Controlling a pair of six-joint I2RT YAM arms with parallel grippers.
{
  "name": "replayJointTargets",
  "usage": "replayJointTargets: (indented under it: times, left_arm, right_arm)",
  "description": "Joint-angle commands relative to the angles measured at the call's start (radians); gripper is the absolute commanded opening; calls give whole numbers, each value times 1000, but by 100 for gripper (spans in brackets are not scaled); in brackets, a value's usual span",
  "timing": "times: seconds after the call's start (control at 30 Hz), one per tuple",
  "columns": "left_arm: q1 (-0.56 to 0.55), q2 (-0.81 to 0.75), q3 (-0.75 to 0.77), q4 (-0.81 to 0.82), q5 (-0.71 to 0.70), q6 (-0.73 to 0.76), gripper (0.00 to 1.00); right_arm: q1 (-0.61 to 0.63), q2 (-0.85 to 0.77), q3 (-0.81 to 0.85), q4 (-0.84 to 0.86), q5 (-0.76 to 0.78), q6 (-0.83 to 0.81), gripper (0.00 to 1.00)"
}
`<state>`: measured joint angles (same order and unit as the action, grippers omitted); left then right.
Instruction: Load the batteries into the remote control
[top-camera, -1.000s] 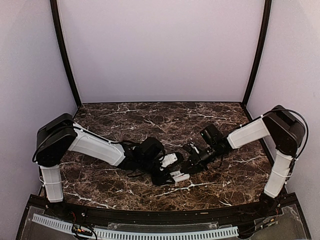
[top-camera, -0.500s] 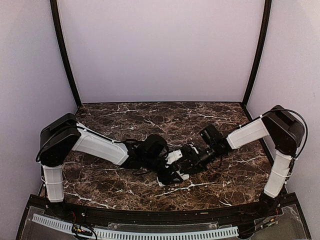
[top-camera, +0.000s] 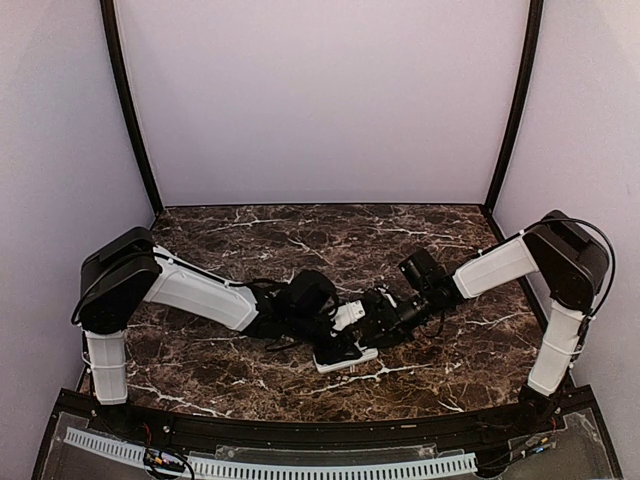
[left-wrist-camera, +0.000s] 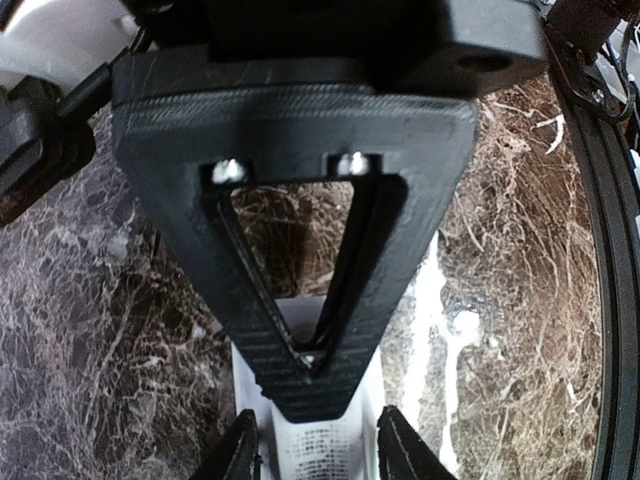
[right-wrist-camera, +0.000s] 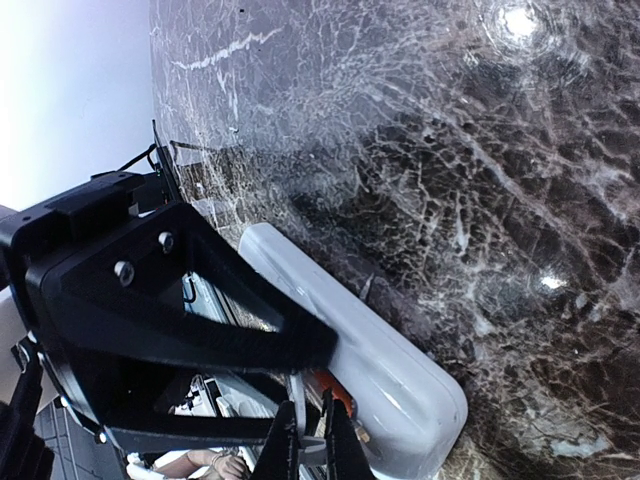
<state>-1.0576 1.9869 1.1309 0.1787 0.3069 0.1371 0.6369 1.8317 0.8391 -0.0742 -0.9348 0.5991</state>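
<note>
Remote control (top-camera: 347, 357) is lying mid-surface (top-camera: 300, 235), left gripper (left-wrist-camera: 312, 462) jaws spread around it, right gripper (right-wrist-camera: 303, 455) jaws nearly closed beside it; no readable writing.

Both arms reach inward, the left hand (top-camera: 338, 347) and right hand (top-camera: 372, 312) low, nearly meeting.

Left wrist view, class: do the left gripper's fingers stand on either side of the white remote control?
Yes. The left gripper has one dark fingertip at each long edge of the remote control, which lies on the marble table.
</note>
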Motion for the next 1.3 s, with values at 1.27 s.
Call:
replayJointTargets:
  times: [1.27]
  left_arm:
    - [-1, -3, -38, -113, 161, 48, 16]
  right_arm:
    - [27, -36, -2, -55, 96, -22, 19]
